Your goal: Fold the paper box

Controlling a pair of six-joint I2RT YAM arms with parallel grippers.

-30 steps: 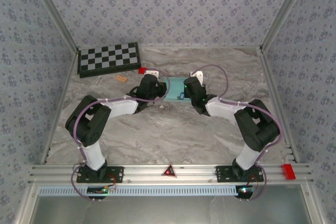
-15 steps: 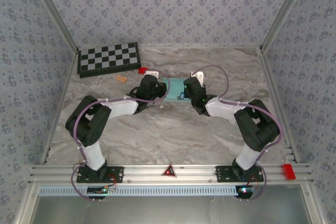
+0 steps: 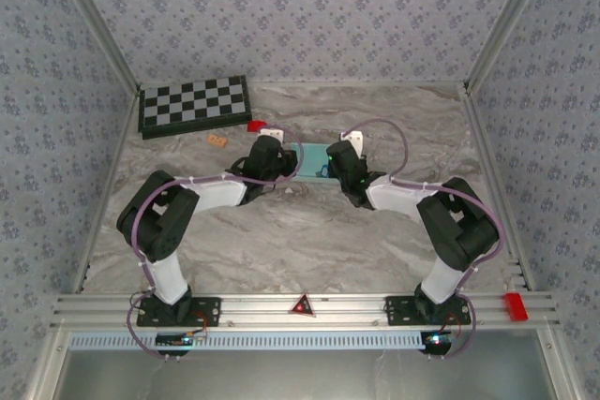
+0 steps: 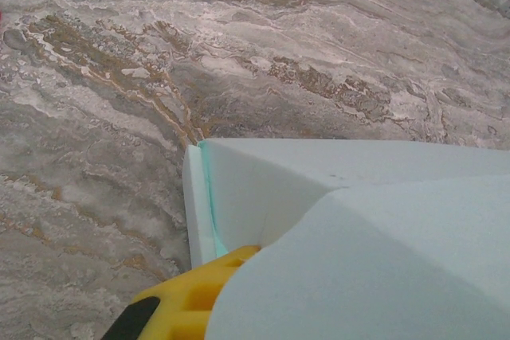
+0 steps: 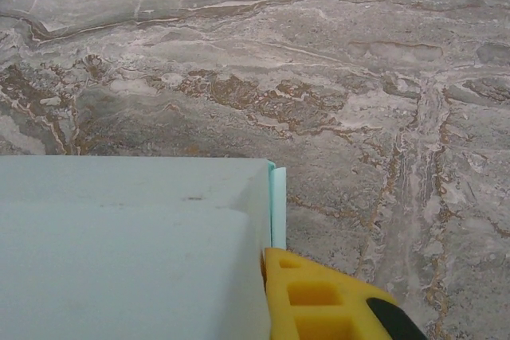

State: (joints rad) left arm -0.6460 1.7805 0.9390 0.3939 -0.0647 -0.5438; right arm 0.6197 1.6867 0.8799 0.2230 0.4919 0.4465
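The paper box (image 3: pixel 312 158) is a small pale light-blue box lying on the marble table at centre back, between my two wrists. My left gripper (image 3: pixel 281 160) is shut on its left end. In the left wrist view one yellow finger (image 4: pixel 187 304) lies against the outside of the box's end wall (image 4: pixel 239 197), and a folded flap (image 4: pixel 382 268) hides the other finger. My right gripper (image 3: pixel 333 164) is shut on the right end. There its yellow finger (image 5: pixel 319 300) presses on the doubled end wall (image 5: pixel 276 205) of the box (image 5: pixel 127 244), which hides the other finger.
A black-and-white checkerboard (image 3: pixel 194 106) lies at the back left, with a small red piece (image 3: pixel 254 125) and a tan piece (image 3: pixel 217 140) near it. Patterned walls close in three sides. An aluminium rail (image 3: pixel 300 306) runs along the near edge.
Both wrists and the box between them have edged slightly toward the near side. Both grips are unchanged.
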